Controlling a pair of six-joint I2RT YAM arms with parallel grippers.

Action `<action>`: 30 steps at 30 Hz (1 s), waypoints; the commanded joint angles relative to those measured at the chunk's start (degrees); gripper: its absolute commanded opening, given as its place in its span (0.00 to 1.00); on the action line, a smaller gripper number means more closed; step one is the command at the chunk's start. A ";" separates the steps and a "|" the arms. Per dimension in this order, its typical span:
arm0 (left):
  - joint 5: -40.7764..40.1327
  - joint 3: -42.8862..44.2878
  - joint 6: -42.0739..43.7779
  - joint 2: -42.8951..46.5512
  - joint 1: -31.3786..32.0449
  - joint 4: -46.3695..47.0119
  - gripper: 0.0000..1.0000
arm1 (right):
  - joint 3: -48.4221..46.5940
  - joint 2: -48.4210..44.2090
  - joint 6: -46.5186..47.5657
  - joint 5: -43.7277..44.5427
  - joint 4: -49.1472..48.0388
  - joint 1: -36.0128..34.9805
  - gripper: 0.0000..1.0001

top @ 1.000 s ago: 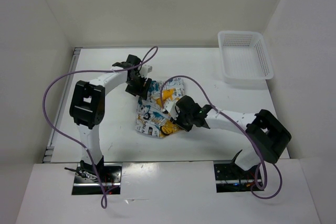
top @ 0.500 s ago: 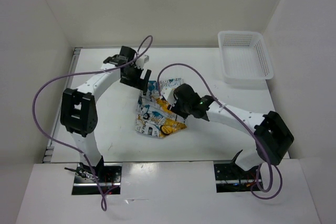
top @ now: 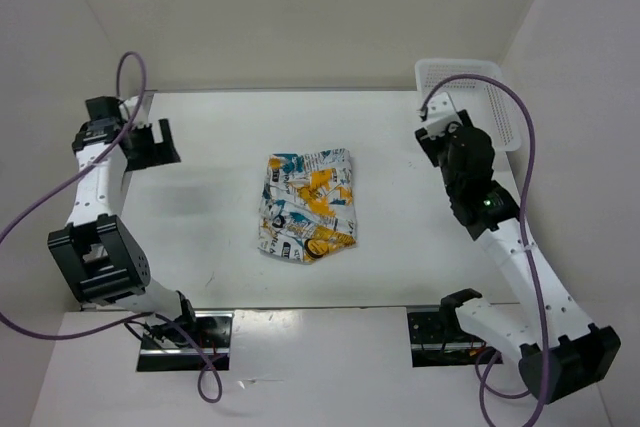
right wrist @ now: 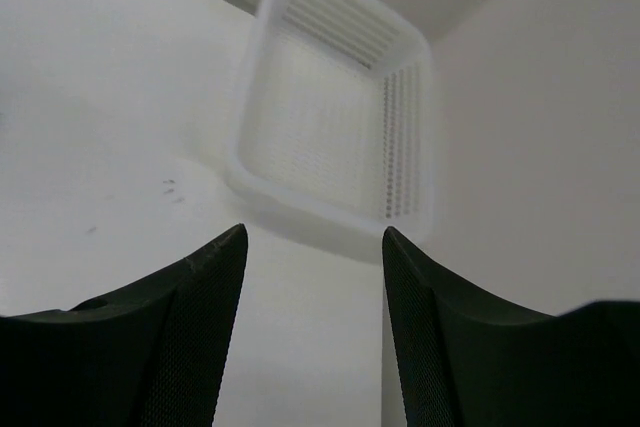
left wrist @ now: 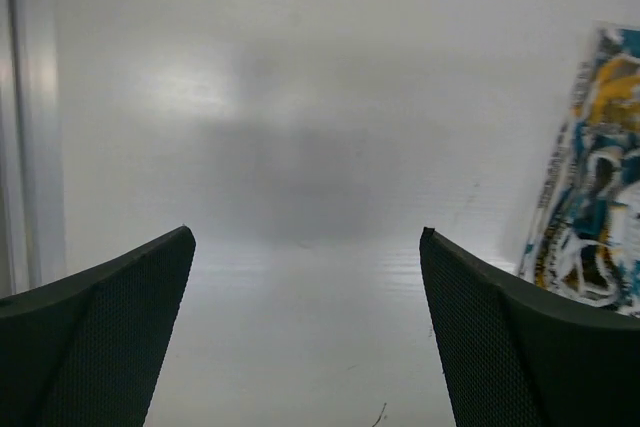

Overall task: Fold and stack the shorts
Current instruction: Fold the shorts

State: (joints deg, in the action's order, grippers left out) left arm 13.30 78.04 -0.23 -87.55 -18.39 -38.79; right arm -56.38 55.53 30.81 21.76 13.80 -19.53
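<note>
The shorts [top: 308,205], white with a teal, yellow and black print, lie folded into a rough rectangle in the middle of the table. Their edge also shows at the right of the left wrist view [left wrist: 597,177]. My left gripper [top: 155,143] is open and empty at the far left of the table, well apart from the shorts. In its wrist view the gripper [left wrist: 305,237] has only bare table between its jaws. My right gripper [top: 441,134] is open and empty at the far right, beside the basket, and the right wrist view [right wrist: 313,232] shows nothing between its jaws.
A white plastic mesh basket [top: 480,132] stands at the back right corner, empty, partly behind my right arm; it also shows in the right wrist view [right wrist: 335,137]. White walls enclose the table on three sides. A metal rail [top: 143,107] runs along the left edge.
Both grippers have let go of the shorts and swung away, the left to the far left, the right to the far right near the basket. The shorts now lie folded and flat.
</note>
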 commanded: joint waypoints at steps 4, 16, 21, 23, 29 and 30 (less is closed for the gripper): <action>6.64 -5.44 0.23 2.65 -9.19 0.37 1.00 | 7.15 -5.50 -6.10 0.22 -1.59 7.75 0.62; 8.23 -6.75 0.23 2.73 -11.40 0.90 1.00 | 11.38 -11.31 -8.48 -1.02 1.23 8.28 0.62; 8.23 -7.29 0.23 3.35 -11.40 1.43 1.00 | 11.91 -11.32 -8.48 -1.54 1.23 8.28 0.63; 8.23 -7.29 0.23 3.88 -11.40 1.43 1.00 | 11.91 -11.32 -8.48 -2.07 1.23 8.28 0.63; 0.60 -8.42 0.23 4.40 -10.26 2.57 1.00 | 12.96 -11.85 -8.48 -2.60 1.75 8.28 0.63; 0.06 -8.43 0.23 4.40 -9.74 2.57 1.00 | 12.96 -11.85 -8.48 -3.12 1.75 8.28 0.63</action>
State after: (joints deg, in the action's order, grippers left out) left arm 16.47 70.43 -0.21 -85.08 -28.95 -37.80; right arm -43.97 44.82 23.40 19.44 16.19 -11.62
